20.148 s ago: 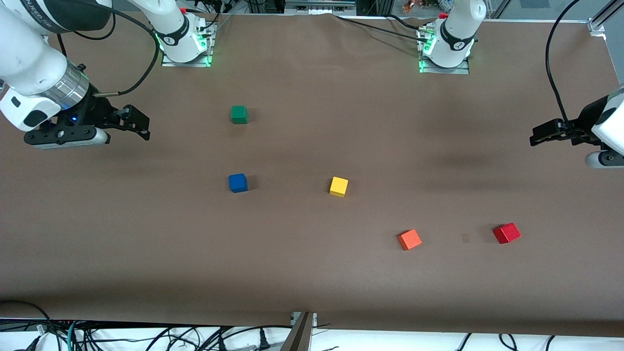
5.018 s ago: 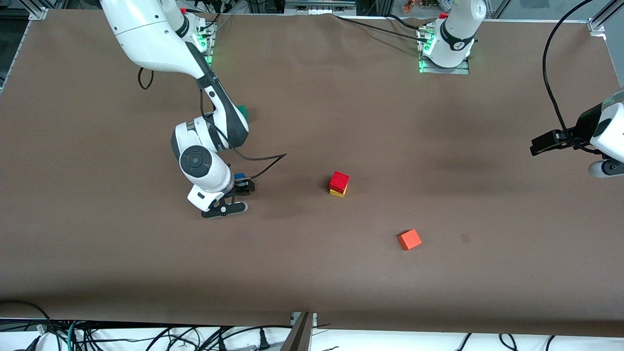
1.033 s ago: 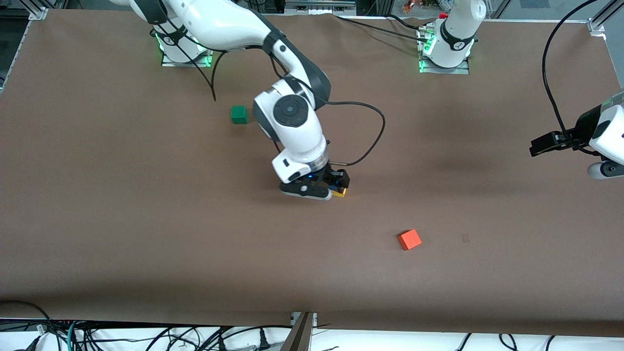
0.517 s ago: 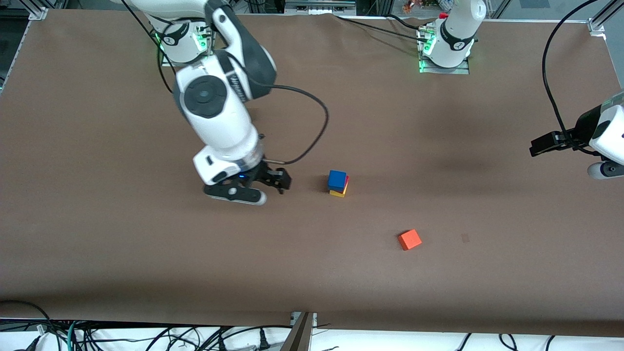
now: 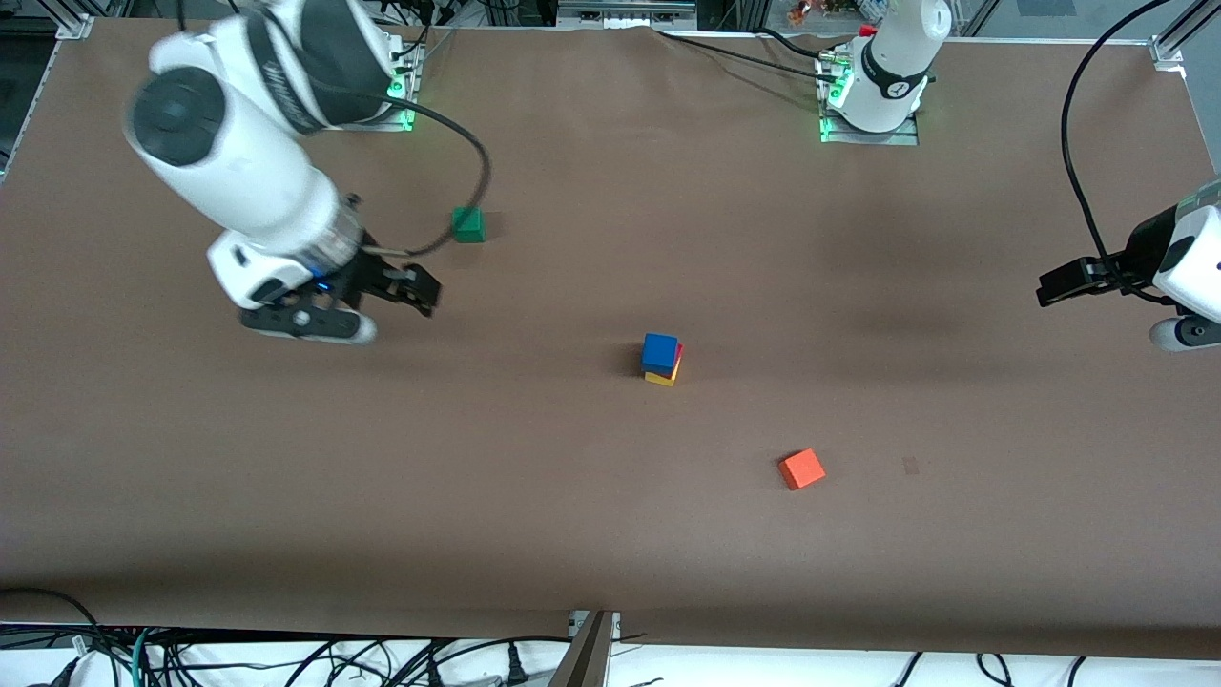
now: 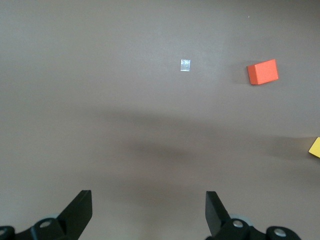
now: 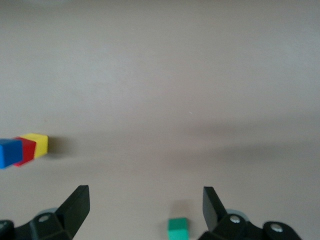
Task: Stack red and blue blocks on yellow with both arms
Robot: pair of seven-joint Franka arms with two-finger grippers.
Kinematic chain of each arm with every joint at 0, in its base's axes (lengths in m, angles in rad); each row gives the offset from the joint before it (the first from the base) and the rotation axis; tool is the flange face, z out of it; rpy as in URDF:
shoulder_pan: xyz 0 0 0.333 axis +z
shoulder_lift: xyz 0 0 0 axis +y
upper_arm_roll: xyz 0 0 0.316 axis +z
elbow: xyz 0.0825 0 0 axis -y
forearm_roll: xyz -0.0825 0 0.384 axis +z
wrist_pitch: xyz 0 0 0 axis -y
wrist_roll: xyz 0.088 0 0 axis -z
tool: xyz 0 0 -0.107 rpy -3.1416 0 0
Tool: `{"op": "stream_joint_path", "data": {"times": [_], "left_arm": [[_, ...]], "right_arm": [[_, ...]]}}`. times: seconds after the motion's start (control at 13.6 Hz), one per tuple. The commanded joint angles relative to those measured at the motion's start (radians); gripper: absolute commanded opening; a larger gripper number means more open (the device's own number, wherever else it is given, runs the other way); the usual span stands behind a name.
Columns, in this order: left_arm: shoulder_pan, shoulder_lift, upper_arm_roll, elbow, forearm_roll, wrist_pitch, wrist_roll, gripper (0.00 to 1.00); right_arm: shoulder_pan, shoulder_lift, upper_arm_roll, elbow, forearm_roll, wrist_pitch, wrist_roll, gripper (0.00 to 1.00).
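In the middle of the table stands a three-cube stack: the blue block [image 5: 659, 351] on top, the red block [image 5: 679, 358] under it, the yellow cube [image 5: 659, 379] at the bottom. The right wrist view shows the same blue [image 7: 10, 152], red [image 7: 27, 148] and yellow [image 7: 40, 143] cubes from the side. My right gripper [image 5: 418, 289] hangs open and empty over bare table toward the right arm's end, well apart from the stack. My left gripper [image 5: 1051, 284] waits open and empty at the left arm's end; its view catches a corner of the yellow cube [image 6: 315, 147].
A green cube [image 5: 467, 224] sits near the right gripper, farther from the front camera than the stack, and shows between the right fingers [image 7: 178, 228]. An orange cube [image 5: 801, 468] lies nearer the front camera than the stack, toward the left arm's end [image 6: 263, 72].
The right gripper let go of the blue block on top of the red one, then rose and swung away toward the right arm's end. The left arm has barely moved.
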Motion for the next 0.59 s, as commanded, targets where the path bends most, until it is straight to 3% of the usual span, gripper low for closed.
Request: {"op": "stream_joint_path", "data": {"times": [0.0,0.22,0.52], "left_arm": [[0.001,0.009,0.002,0.027,-0.021,-0.008,0.015,1.00],[0.001,0.009,0.002,0.027,-0.021,-0.009,0.015,1.00],[0.001,0.009,0.002,0.027,-0.021,-0.009,0.015,1.00]], "right_arm": [[-0.208,-0.144,0.141,-0.159,-0.016,0.007,-0.164,1.00],[-0.293,-0.164,0.169,-0.154,-0.091,-0.018,-0.273,1.00],[-0.311,-0.147,0.175,-0.115,-0.095,-0.036,-0.305,1.00]]}}
